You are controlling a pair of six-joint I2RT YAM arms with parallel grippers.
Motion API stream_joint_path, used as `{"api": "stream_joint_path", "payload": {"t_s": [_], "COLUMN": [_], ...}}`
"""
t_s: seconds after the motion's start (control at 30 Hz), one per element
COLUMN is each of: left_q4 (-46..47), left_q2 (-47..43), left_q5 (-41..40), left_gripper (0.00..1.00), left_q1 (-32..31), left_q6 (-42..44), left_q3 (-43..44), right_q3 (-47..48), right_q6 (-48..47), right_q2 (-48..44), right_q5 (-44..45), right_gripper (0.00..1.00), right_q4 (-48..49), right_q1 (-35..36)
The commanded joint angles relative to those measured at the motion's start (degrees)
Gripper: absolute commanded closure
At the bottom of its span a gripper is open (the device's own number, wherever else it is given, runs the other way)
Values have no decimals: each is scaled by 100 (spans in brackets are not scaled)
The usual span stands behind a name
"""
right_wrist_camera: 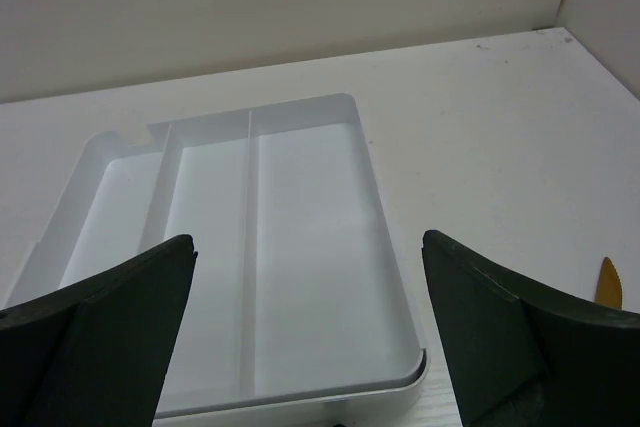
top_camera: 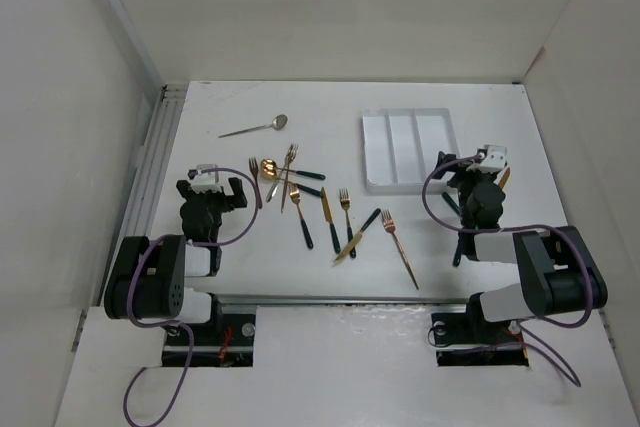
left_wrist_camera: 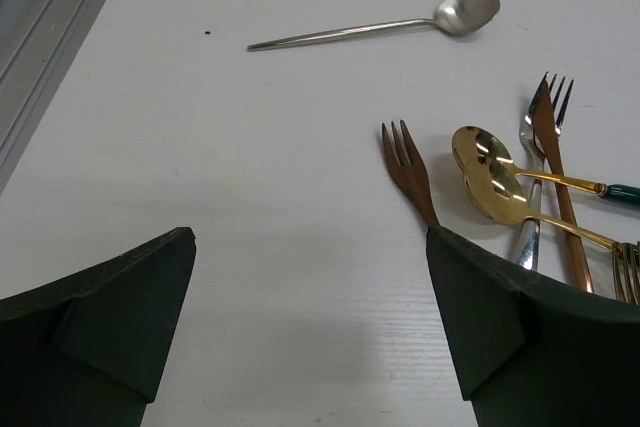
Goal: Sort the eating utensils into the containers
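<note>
Several gold utensils with dark handles lie scattered in the middle of the table (top_camera: 325, 212), with a copper fork (top_camera: 399, 247) at their right. A silver spoon (top_camera: 253, 128) lies apart at the back left. The white tray (top_camera: 410, 150) with three long empty compartments sits at the back right. My left gripper (top_camera: 212, 187) is open and empty, left of the pile. In the left wrist view, the gripper (left_wrist_camera: 310, 317) faces bare table, with a copper fork (left_wrist_camera: 405, 162), gold spoons (left_wrist_camera: 490, 162) and the silver spoon (left_wrist_camera: 380, 27) ahead. My right gripper (top_camera: 468, 169) is open and empty at the tray's near right corner (right_wrist_camera: 390, 277).
An aluminium rail (top_camera: 150, 162) runs along the table's left edge. White walls close in the back and both sides. A gold utensil tip (right_wrist_camera: 608, 282) shows on the table just right of my right gripper.
</note>
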Motion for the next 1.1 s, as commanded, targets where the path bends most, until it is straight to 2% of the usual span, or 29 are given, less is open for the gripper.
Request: {"api": "stream_joint_path", "payload": {"t_s": [0.0, 0.07, 0.13, 0.17, 0.2, 0.33, 0.37, 0.4, 0.47, 0.5, 0.53, 0.57, 0.6, 0.63, 0.67, 0.7, 0.73, 0.77, 0.8, 0.83, 0.87, 0.9, 0.97, 1.07], "left_q4": [1223, 1223, 1223, 1223, 1223, 1336, 1485, 703, -1718, -2757, -4229, -4888, -5478, -6467, -6955, -7412, -7852, -8631, -8952, -9286, -9933, -10105, -10386, -10958], "left_q2": [-88, -88, -88, -88, -88, -36, -131, -350, -1191, -1196, -1057, -872, -340, -56, 225, 802, 1087, 1664, 1957, 2247, 2528, 2792, 3513, 4372], "left_q5": [91, 91, 91, 91, 91, 195, 770, 1385, 2354, 2254, 2087, 1903, 1640, 1533, 1419, 1331, 1234, 1233, 1233, 1520, 1715, 1838, 1963, 2015], "left_gripper": [0, 0, 0, 0, 0, 0, 0, 0, 0, 0, 0, 0, 0, 0, 0, 0, 0, 0, 0, 0, 0, 0, 0, 12], "left_q1": [39, 39, 39, 39, 39, 39, 99, 239, 346, 198, 110, 109, 109, 109, 109, 109, 109, 109, 109, 109, 109, 109, -49, -207], "left_q6": [-65, -65, -65, -65, -65, -12, 136, 259, 628, 1074, 1261, 1471, 1708, 1954, 2479, 2737, 2983, 3246, 3319, 3493, 3713, 3854, 4206, 4784], "left_q3": [152, 152, 152, 152, 152, 152, 152, 257, 1245, 2608, 3283, 3934, 5141, 5675, 6159, 6616, 7491, 7917, 8339, 9188, 9588, 9931, 10773, 11653], "right_q3": [150, 150, 456, 954, 1246, 2293, 2495, 2949, 3452, 3942, 4156, 4341, 4491, 4718, 4816, 4913, 5166, 5308, 5457, 5607, 5869, 5950, 6012, 6013], "right_q6": [-23, -23, -163, -163, -163, -592, -681, -778, -1164, -1374, -1611, -2153, -2559, -2998, -3655, -3766, -3689, -3209, -3013, -2872, -2792, -2678, -2511, -2282], "right_q2": [-26, -26, -517, -701, -1008, -1475, -1537, -1538, -1608, -1608, -1539, -1416, -1345, -1258, -1057, -950, -845, -635, -572, -519, -519, -440, -378, -229], "right_q5": [24, -54, -133, -134, -134, -292, -75, 128, 584, 996, 1235, 1490, 1779, 1895, 1992, 2080, 2351, 2493, 2494, 1902, 1400, 952, -48, -991], "right_gripper": [0, 0, 0, 0, 0, 0, 0, 0, 0, 0, 0, 0, 0, 0, 0, 0, 0, 0, 0, 0, 0, 0, 0, 0], "right_q4": [275, 275, -819, -1398, -2482, -3668, -3828, -4003, -4531, -4698, -4830, -4910, -4971, -4972, -4972, -4972, -4972, -5041, -5251, -5627, -6014, -6505, -6790, -7212], "right_q1": [50, 50, 111, 112, 112, 173, 226, 226, 297, 375, 376, 480, 629, 691, 753, 754, 754, 754, 754, 754, 693, 692, 692, 692]}}
